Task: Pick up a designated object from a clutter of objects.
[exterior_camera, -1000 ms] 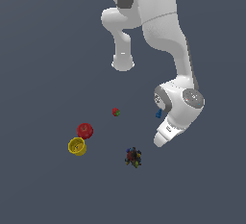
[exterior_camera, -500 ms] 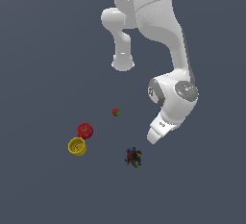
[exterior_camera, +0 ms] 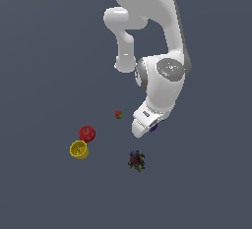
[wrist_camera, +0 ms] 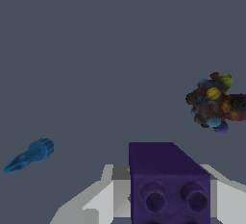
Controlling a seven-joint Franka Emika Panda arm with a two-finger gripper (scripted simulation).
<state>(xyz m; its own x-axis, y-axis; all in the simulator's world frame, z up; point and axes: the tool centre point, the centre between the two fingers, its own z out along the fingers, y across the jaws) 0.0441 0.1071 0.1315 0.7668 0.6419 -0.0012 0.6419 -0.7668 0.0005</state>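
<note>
1. Purple block [wrist_camera: 169, 184] fills the near foreground of the wrist view, dark, boxy, with 2 round studs on its facing side; pale gripper [wrist_camera: 158, 196] parts flank it on both sides.
2. Fingers: closed against both sides of the block.
3. Exterior view: only a sliver of purple shows at the lower edge of the white hand [exterior_camera: 147, 123], well above the floor.
4. Multicoloured clump [exterior_camera: 136, 160] lies on the floor near the hand, on the side toward the camera; the wrist view shows it [wrist_camera: 215, 102] apart from the block.
5. Blue piece [wrist_camera: 30, 155], slim and tapered, lies flat, well apart from the block on the side opposite the clump.
6. Red round thing [exterior_camera: 87, 133] and yellow cup-like thing [exterior_camera: 78, 150] sit just beside each other, toward the exterior view's left.
7. Tiny red-green piece [exterior_camera: 118, 114] sits alone between that pair and the hand.
</note>
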